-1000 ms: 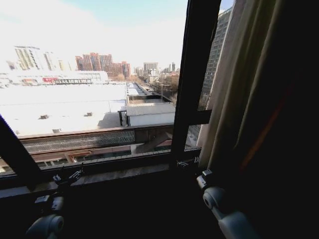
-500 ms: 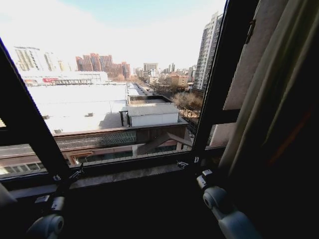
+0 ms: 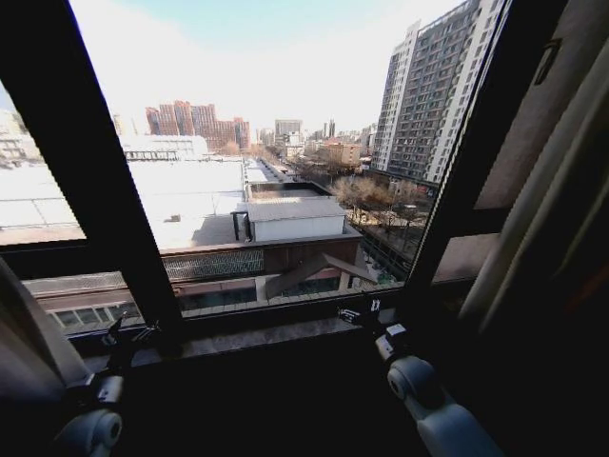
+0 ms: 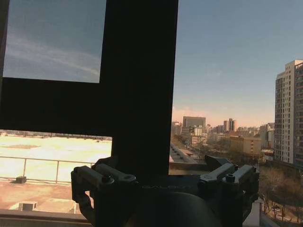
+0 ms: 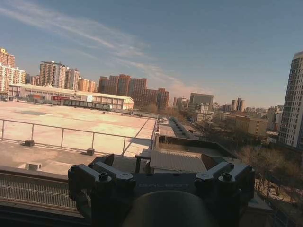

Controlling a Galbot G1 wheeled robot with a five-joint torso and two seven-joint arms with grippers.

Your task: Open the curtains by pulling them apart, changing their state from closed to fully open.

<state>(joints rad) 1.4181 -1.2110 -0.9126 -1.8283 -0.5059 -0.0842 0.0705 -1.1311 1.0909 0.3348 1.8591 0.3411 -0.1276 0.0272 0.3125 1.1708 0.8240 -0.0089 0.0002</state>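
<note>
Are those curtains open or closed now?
Open: the curtains hang bunched at the left and right edges, leaving the window glass uncovered.

Window frame [image 3: 105, 190] ahead, curtains [image 3: 533, 219] bunched at left and right, both arms low before the sill [image 3: 257, 335]

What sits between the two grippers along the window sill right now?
In the head view, the left gripper and right gripper sit apart at the window sill. Between them lies bare sill, with the dark window frame post rising near the left gripper.

Both curtains [image 3: 533, 219] run past the edges.
</note>
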